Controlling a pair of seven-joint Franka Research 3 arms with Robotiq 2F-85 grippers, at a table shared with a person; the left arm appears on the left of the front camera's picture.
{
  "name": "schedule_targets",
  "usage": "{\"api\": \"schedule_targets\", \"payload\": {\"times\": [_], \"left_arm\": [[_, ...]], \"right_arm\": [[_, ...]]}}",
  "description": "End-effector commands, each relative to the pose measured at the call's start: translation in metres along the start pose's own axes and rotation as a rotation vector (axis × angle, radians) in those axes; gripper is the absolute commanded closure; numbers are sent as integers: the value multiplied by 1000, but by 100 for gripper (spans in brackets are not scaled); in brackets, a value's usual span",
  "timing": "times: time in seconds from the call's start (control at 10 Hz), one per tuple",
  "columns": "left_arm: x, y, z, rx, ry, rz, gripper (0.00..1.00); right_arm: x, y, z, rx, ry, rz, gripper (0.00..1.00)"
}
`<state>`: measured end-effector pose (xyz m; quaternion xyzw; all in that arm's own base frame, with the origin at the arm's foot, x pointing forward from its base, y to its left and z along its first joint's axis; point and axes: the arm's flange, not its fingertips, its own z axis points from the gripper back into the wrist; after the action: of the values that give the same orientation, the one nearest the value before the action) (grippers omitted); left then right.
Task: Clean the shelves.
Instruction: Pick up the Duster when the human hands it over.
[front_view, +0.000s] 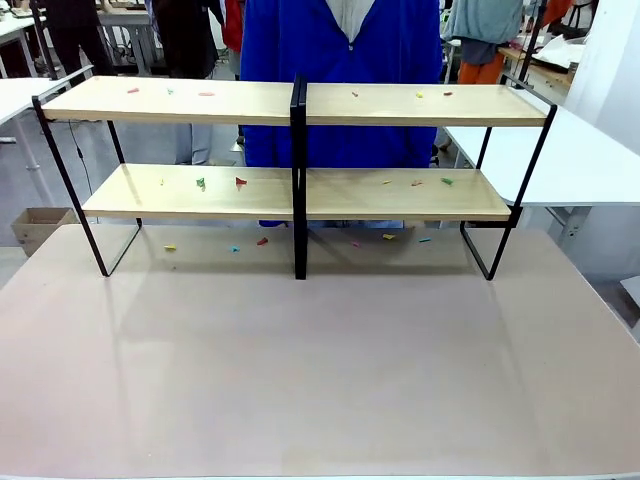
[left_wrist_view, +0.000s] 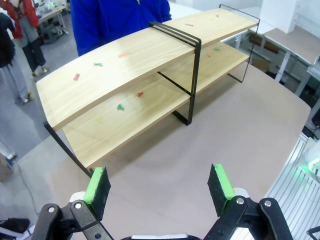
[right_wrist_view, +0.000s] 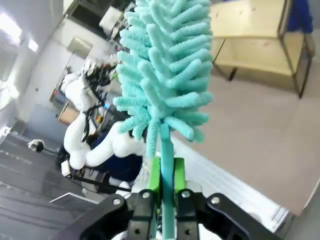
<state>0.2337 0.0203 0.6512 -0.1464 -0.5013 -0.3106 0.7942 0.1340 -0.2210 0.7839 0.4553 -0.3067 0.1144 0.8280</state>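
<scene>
Right wrist view: right gripper (right_wrist_view: 165, 172) clamped on the handle of a soft teal duster (right_wrist_view: 167, 65); left gripper (left_wrist_view: 159, 185) jaws apart, empty; shelves (front_view: 200, 102) look rigid, scraps (front_view: 240, 182) featherlight.

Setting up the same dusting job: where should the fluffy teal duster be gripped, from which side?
On the fluffy teal duster, take the thin handle below the head, coming from the handle end, fingers pinching either side, as the right gripper does; the head is soft and bulky.
</scene>
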Motion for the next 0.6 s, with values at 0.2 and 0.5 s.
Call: {"api": "schedule_targets", "payload": {"times": [0.2, 0.5], "left_arm": [[0, 0, -1, -6, 0, 2, 0], [0, 0, -1, -6, 0, 2, 0]], "right_arm": [[-7, -17, 5, 4, -37, 42, 100], [-7, -17, 5, 4, -37, 42, 100]]}}
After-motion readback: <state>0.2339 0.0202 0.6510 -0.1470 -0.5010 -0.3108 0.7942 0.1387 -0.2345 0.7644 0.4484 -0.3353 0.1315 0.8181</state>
